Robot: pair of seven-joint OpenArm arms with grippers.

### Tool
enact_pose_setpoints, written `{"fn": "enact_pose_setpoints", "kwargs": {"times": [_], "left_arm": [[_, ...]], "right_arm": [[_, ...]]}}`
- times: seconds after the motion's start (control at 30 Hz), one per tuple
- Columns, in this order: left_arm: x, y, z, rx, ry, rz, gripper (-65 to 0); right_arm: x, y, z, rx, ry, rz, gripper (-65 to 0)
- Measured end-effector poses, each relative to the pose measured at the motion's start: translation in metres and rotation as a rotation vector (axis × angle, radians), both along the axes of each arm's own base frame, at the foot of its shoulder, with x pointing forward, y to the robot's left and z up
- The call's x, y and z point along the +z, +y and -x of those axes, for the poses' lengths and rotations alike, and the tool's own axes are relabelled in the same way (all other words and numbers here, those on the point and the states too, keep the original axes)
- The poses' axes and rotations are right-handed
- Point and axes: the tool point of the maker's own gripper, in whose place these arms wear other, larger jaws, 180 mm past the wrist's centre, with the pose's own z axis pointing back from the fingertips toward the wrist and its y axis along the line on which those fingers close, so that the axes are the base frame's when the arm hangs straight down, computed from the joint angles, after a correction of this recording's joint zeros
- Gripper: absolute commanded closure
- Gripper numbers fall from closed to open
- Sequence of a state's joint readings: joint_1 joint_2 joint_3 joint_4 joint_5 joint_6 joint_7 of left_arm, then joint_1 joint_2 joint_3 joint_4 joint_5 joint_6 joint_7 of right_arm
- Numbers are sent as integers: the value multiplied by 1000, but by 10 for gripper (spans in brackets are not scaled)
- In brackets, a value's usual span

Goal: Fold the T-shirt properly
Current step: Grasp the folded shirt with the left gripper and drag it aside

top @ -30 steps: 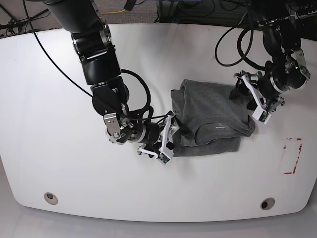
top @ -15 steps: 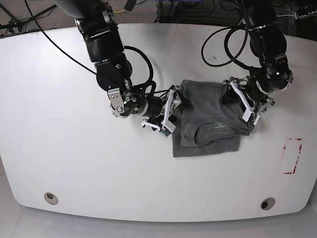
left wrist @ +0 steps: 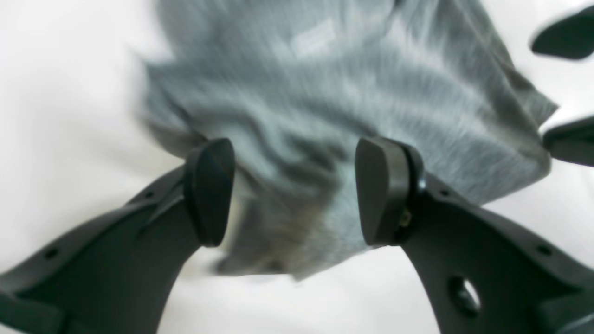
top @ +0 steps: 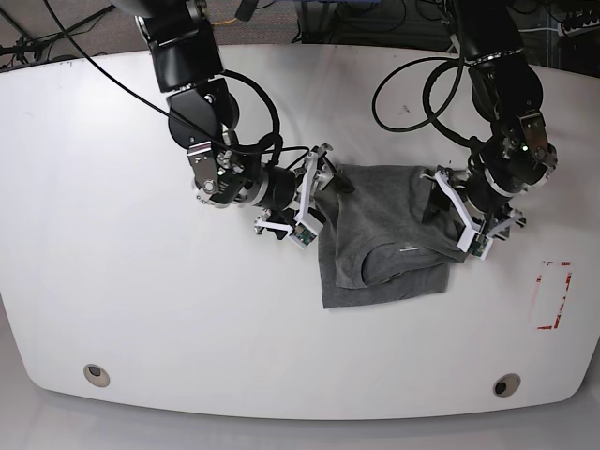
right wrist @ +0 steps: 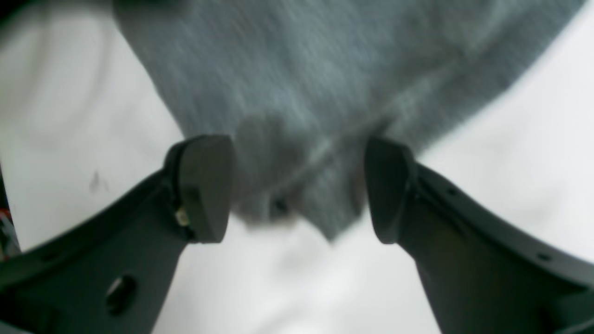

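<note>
The grey T-shirt (top: 389, 234) lies folded into a rough square on the white table (top: 112, 281), collar side up. My right gripper (top: 317, 197) stands open at the shirt's left edge. In the right wrist view, a corner of the T-shirt (right wrist: 301, 69) reaches down between the fingers (right wrist: 204, 185) of this gripper (right wrist: 297, 190), which are spread wide. My left gripper (top: 457, 214) is open at the shirt's right edge. In the blurred left wrist view, the wrinkled T-shirt (left wrist: 325, 93) lies between and beyond the parted pads (left wrist: 385, 190) of that gripper (left wrist: 297, 190).
A red outlined rectangle (top: 553, 295) is marked on the table at the right. Two round holes (top: 94, 373) (top: 506, 384) sit near the front edge. Cables (top: 412, 84) loop down from both arms over the back of the table.
My right gripper moved up from the shirt's lower left corner to its upper left edge. My left gripper came in onto the right edge. The shirt shifted slightly left and looks narrower.
</note>
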State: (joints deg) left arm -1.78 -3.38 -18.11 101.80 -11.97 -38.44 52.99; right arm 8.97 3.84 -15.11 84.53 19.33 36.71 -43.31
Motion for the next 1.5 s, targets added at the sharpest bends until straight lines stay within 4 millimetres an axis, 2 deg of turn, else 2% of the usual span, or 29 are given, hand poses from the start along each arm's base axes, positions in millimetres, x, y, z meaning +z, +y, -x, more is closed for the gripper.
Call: {"fn": "enact_pose_setpoints", "kwargs": {"times": [0.07,0.1,0.23,0.3,0.4,0.47,0.53,0.57,0.73,0.83,0.97,1.1,1.23,1.33,1.5], "left_arm": [[19,-3,-4,-8,-57,-3,-385],[21,-6,-6,-8,-65,4,-385],[11,-25,-4,29,-28,70,-388],[7,-31,-6,70,-8,100,-389],[7,-52,-20,113,-19,169,-390],[15,-66,-29,142,-78,227,-390],[14,-71,-35,186,-104,282,-392],[10,-74,-37,206,-115,301,-396],[-50,-77,-27,275,5,264,-461],[-73,-71,-29,298,-2,216,-481],[-84,-68,-39,297,-43,203,-492],[-95,-54,-42,298,-37,176,-492],[-101,-24,-39,275,-36,120,-488],[-103,11,-29,272,-21,82,-488],[-98,92,-5,349,14,28,-486]], "right_arm": [[9,-13,-7,-42,-19,-19,-415],[13,-20,-13,-75,-25,-26,-415],[30,-54,-30,-190,-71,-35,-415],[33,-64,-33,-216,-75,-33,-415],[30,-80,-35,-241,-73,-14,-415],[31,-87,-37,-258,-76,-19,-415],[31,-92,-38,-275,-71,-20,-415],[30,-96,-38,-287,-65,-18,-415],[23,-117,-39,-331,-48,4,-415],[21,-116,-37,-328,-42,6,-415],[23,-115,-35,-323,-47,6,-415],[28,-119,-33,-325,-70,16,-415],[27,-121,-32,-325,-69,22,-415],[27,-119,-31,-322,-67,18,-415],[21,-122,-25,-324,-52,25,-415]]}}
